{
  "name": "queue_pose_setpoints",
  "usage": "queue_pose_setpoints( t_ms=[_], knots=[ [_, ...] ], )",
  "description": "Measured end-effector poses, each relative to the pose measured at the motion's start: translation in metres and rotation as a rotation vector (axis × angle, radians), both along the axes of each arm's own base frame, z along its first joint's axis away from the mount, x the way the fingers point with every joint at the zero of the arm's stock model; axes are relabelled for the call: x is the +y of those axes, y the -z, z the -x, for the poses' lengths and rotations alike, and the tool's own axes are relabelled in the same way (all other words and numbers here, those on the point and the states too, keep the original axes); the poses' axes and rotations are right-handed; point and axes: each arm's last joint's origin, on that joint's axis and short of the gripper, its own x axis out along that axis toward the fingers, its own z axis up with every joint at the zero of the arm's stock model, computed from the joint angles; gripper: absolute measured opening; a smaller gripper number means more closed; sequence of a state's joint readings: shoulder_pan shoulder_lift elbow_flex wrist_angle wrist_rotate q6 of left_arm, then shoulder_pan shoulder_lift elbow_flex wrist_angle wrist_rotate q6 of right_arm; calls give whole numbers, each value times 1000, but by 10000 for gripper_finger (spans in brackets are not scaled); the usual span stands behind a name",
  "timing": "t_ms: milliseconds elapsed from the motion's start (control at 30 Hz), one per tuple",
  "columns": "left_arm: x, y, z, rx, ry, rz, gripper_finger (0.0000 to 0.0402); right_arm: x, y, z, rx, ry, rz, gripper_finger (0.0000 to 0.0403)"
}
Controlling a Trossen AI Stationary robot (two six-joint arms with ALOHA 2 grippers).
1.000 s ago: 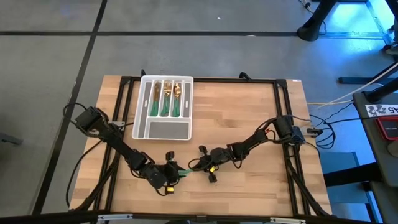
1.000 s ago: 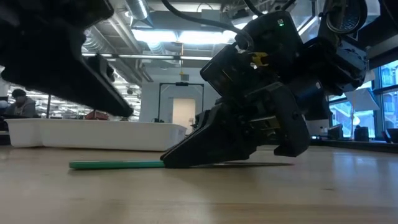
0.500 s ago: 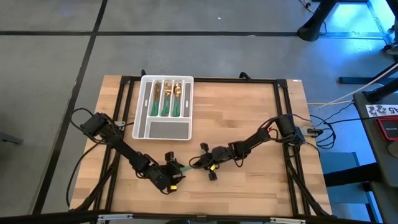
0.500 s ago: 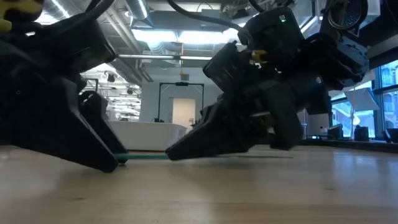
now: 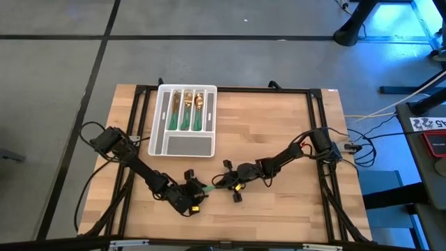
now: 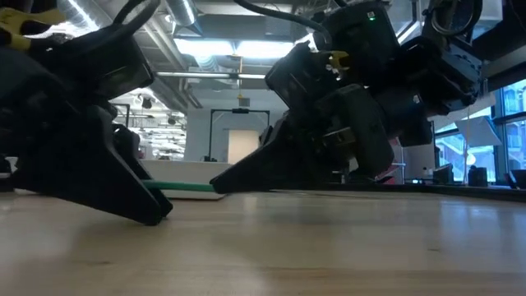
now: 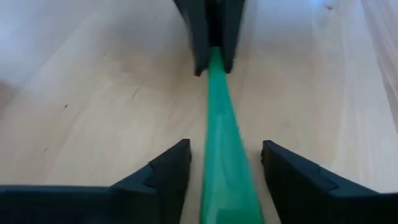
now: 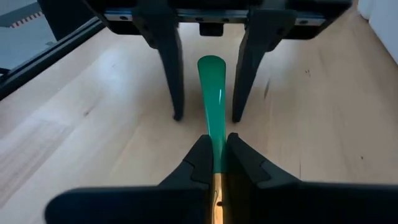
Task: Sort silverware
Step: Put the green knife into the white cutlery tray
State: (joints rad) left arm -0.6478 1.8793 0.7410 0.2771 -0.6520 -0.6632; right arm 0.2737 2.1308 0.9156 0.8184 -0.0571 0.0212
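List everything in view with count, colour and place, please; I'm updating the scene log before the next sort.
Utensil being handed over: one, green handle, gold neck; near front edge of table, held off the surface between the two grippers.
Sorted utensils: three slots filled, gold heads, green handles; exact count unclear; in the tray.
Tray: one, white, back left of table; its wide front compartment looks empty.
Table: one, light wood, black frame.
Right gripper: shut on the utensil near its gold neck.
Left gripper: open, fingers either side of the handle end.
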Motion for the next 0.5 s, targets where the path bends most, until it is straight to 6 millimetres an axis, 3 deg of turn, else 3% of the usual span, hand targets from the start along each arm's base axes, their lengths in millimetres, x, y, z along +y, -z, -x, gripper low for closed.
queue_pose_setpoints(
  t_ms=[200,500],
  knots=[
    [5,-2,-3,-29,-94,95,134,1,-1,-1,4,-6,-1,21],
    [11,-3,-10,-40,-152,226,99,0,0,0,20,-3,4,25]
  ],
)
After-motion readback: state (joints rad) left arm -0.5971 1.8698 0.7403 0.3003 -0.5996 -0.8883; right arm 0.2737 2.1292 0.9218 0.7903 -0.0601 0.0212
